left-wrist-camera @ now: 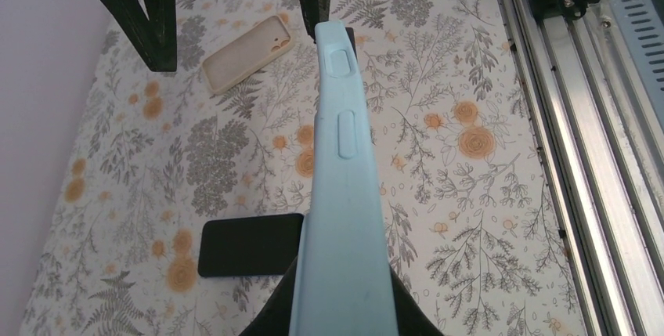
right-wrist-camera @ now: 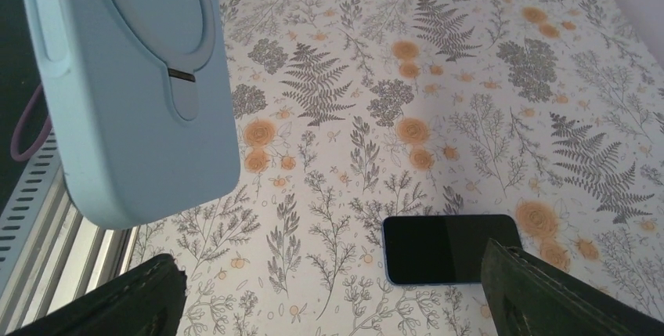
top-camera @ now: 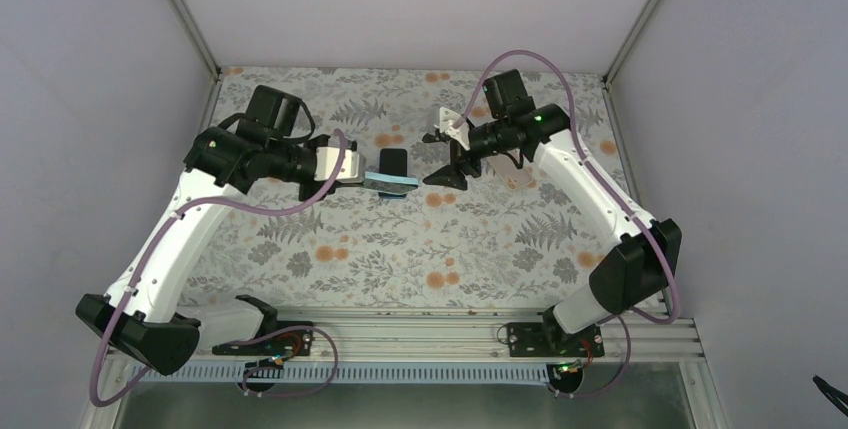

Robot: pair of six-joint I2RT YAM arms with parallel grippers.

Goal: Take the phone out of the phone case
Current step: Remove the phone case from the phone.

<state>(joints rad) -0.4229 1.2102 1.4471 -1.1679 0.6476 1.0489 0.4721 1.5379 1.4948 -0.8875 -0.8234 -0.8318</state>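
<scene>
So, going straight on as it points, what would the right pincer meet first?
Probably the light-blue piece in the left pincer; the black phone flat on the table is farther off.

The phone case was a matte pale blue all over. The phone showed a glossy black screen with a thin light-blue rim. A second case was beige-pink, whitish along its rim. The tablecloth was off-white, printed with grey ferns and orange flowers.
</scene>
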